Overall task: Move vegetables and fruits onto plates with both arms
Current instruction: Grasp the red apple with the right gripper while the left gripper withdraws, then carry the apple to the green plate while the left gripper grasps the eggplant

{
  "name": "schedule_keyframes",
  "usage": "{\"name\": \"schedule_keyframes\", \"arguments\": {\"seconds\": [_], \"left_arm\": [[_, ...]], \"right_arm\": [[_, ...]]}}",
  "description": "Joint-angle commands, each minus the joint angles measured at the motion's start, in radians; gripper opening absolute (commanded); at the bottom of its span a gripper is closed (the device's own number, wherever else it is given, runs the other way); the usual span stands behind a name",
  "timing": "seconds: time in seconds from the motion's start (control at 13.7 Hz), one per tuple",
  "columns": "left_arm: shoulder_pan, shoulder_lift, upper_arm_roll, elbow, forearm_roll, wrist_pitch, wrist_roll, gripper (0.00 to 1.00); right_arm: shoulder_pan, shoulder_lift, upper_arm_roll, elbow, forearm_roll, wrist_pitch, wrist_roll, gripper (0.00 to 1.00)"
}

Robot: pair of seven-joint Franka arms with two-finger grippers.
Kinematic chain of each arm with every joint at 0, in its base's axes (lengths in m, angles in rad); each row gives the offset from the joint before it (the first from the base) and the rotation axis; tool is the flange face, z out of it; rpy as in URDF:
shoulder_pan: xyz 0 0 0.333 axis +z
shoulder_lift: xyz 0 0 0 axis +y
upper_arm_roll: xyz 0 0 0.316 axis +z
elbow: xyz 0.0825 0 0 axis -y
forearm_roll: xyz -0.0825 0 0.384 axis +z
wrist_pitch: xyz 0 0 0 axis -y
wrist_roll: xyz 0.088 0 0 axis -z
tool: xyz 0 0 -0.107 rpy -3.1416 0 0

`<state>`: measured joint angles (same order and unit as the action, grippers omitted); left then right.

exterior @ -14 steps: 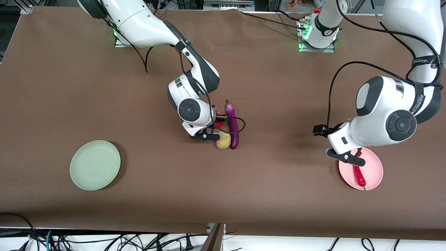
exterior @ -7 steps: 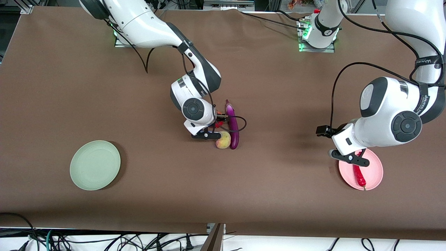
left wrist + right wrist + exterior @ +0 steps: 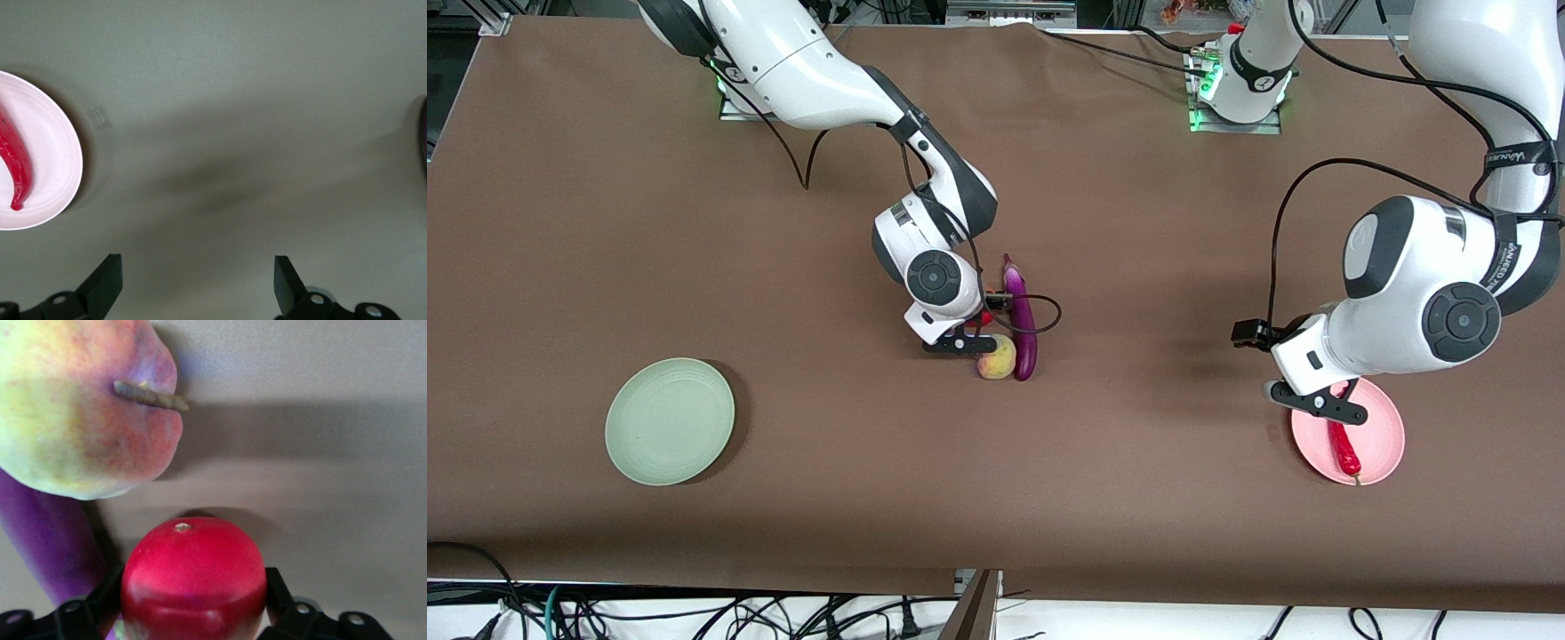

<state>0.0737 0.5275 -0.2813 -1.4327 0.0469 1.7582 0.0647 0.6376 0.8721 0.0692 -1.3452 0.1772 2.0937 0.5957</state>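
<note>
Red chili pepper (image 3: 1344, 444) is on our pale pink plate (image 3: 1383, 436); left end effector (image 3: 1316, 402) hovers spread there. Right end effector (image 3: 193, 600) brackets the round red pomegranate (image 3: 193, 577), grip unconfirmed. Yellowish-pink peach (image 3: 997, 357), purple eggplant (image 3: 1022, 318) remain mid-tabletop; green plate (image 3: 670, 420) empty.

You have a brown table (image 3: 1138, 498). At its centre the eggplant (image 3: 1021, 318) lies pointing twelve to six, the peach (image 3: 997, 359) touching its six o'clock end and the pomegranate (image 3: 193, 577) beside both. The green plate (image 3: 670, 420) lies at eight o'clock, the pink plate (image 3: 1378, 436) at four.
</note>
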Motion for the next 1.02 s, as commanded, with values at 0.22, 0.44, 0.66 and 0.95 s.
{"name": "schedule_keyframes", "arguments": {"seconds": [0.22,0.44,0.66,0.95], "left_arm": [[-0.002,-0.023,-0.047,-0.008,0.005,-0.009,-0.003,1.00],[0.005,-0.040,-0.070,-0.005,0.004,-0.054,0.009,1.00],[-0.003,-0.035,-0.139,-0.034,-0.018,-0.051,-0.028,1.00],[-0.024,-0.038,-0.292,-0.196,-0.053,0.102,-0.369,1.00]], "right_arm": [[-0.009,-0.013,-0.005,0.004,-0.021,-0.001,-0.014,0.16],[-0.103,-0.088,-0.006,0.006,-0.021,-0.110,-0.083,0.14],[-0.205,-0.142,-0.043,0.006,-0.022,-0.225,-0.229,0.14],[-0.306,-0.159,-0.198,0.003,-0.022,-0.314,-0.567,0.14]]}}
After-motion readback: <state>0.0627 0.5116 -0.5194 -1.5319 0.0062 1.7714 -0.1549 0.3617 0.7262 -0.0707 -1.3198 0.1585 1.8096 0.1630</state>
